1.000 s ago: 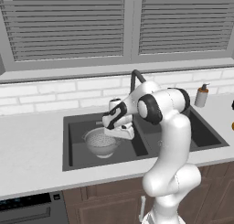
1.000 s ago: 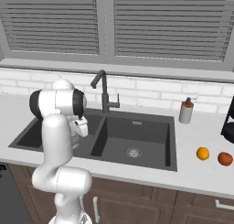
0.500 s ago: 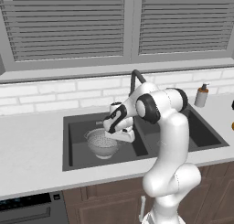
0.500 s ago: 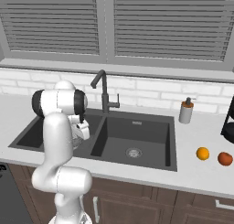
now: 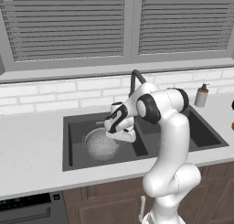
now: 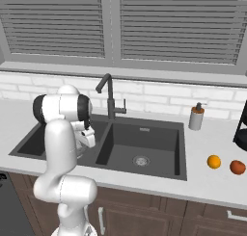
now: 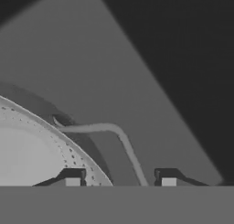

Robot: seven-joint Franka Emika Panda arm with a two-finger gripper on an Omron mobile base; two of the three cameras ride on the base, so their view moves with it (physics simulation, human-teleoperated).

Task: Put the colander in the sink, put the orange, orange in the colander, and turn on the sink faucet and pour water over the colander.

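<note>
The silver colander (image 5: 98, 146) sits in the left basin of the dark sink (image 5: 68, 127), on the basin floor. My gripper (image 5: 122, 136) hangs low at the colander's right rim, open. In the hand view my gripper (image 7: 120, 179) has its tips apart, and the colander's rim (image 7: 41, 145) and thin wire handle (image 7: 114, 128) lie loose between them. An orange and a reddish fruit (image 6: 214, 161) (image 6: 237, 167) lie on the counter right of the sink (image 6: 144, 134). The dark faucet (image 6: 110, 98) stands behind the divider with no water running.
A white soap bottle (image 6: 195, 117) stands on the counter behind the right basin. A dark rack (image 6: 241, 129) sits at the far right edge. The right basin holds only its round drain (image 6: 141, 160). A tiled wall and shuttered window close off the back.
The jaws have parted from shut to open beside the colander's handle. The colander stays in the left basin and the arm has hardly moved.
</note>
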